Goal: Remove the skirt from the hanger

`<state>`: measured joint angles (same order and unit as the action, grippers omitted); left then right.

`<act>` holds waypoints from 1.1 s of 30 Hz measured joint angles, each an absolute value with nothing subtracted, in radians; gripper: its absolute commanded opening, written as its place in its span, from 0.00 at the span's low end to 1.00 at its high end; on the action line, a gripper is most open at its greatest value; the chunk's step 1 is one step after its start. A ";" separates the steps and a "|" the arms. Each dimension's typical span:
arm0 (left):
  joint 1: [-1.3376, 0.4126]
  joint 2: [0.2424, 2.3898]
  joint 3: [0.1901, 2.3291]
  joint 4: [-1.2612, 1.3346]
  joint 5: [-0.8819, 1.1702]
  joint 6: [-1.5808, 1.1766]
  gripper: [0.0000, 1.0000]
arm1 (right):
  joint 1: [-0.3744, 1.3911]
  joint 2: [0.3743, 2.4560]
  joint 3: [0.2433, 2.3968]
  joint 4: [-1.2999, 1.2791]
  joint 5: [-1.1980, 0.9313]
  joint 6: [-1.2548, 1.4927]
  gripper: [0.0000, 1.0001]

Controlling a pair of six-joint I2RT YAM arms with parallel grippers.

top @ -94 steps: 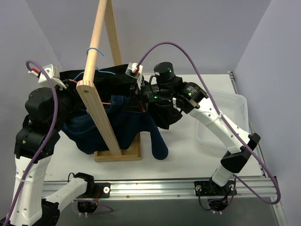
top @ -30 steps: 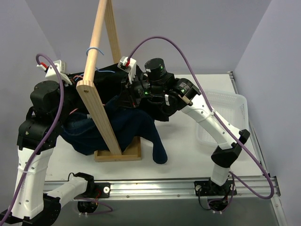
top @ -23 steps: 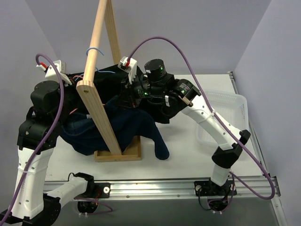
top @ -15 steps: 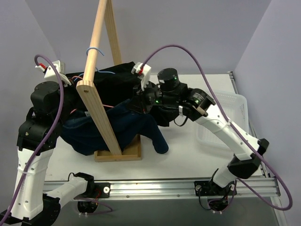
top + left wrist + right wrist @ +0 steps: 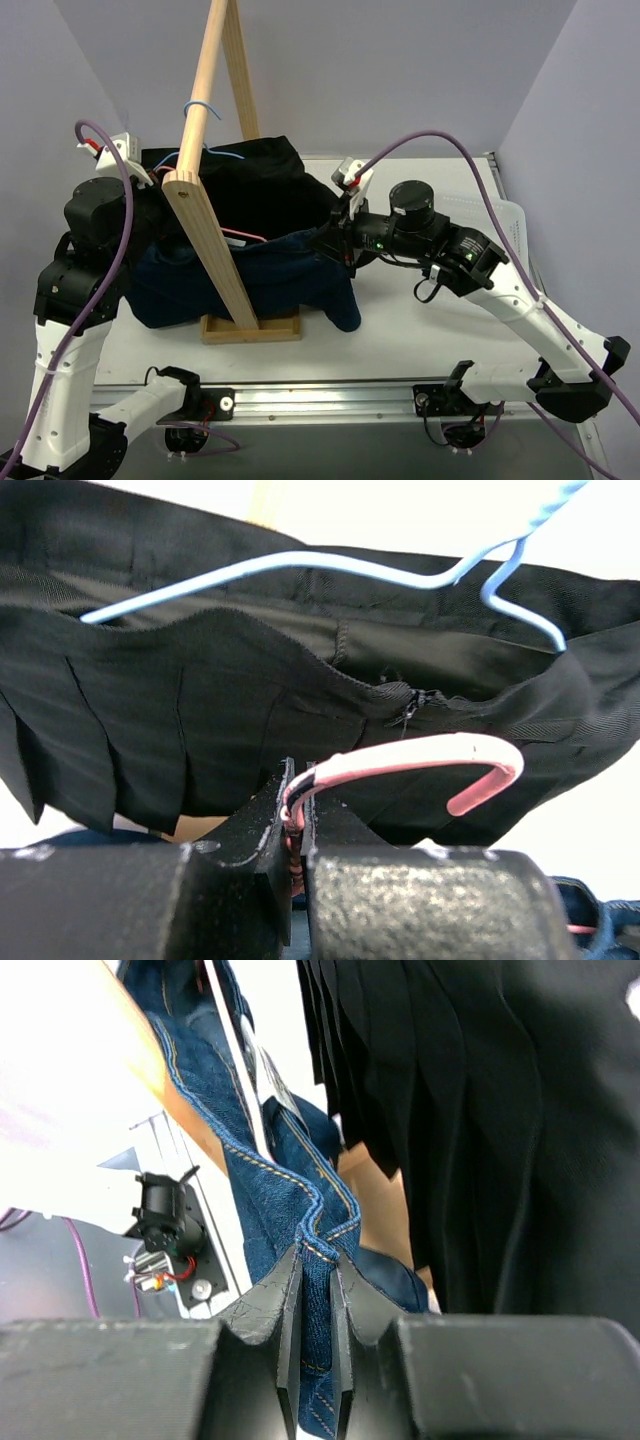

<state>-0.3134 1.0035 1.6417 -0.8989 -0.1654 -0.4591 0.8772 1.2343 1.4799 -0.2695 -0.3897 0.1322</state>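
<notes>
A blue denim skirt (image 5: 275,272) (image 5: 268,1188) hangs low by the wooden rack, on a pink wire hanger (image 5: 240,236) (image 5: 420,757). My left gripper (image 5: 152,203) (image 5: 298,802) is shut on that pink hanger just below its hook, at the left of the rack. On the right, my right gripper (image 5: 336,246) (image 5: 317,1278) is shut on the denim skirt's stitched waistband, which is stretched out toward it. Much of the hanger is hidden inside the cloth.
A black pleated skirt (image 5: 250,188) (image 5: 200,710) (image 5: 480,1110) hangs on a light blue hanger (image 5: 213,153) (image 5: 300,562) right behind. The slanted wooden rack post (image 5: 205,205) and its base (image 5: 250,328) stand in front of the skirts. A clear plastic tray (image 5: 510,214) sits at the right.
My right gripper has swung right and toward the near edge, drawing the denim waistband with it and away from the rack. The left gripper has stayed put on the pink hanger.
</notes>
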 measured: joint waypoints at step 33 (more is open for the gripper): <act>-0.298 0.942 1.665 -0.833 -0.125 -0.658 0.02 | 0.866 1.306 1.113 0.170 -0.433 0.402 0.00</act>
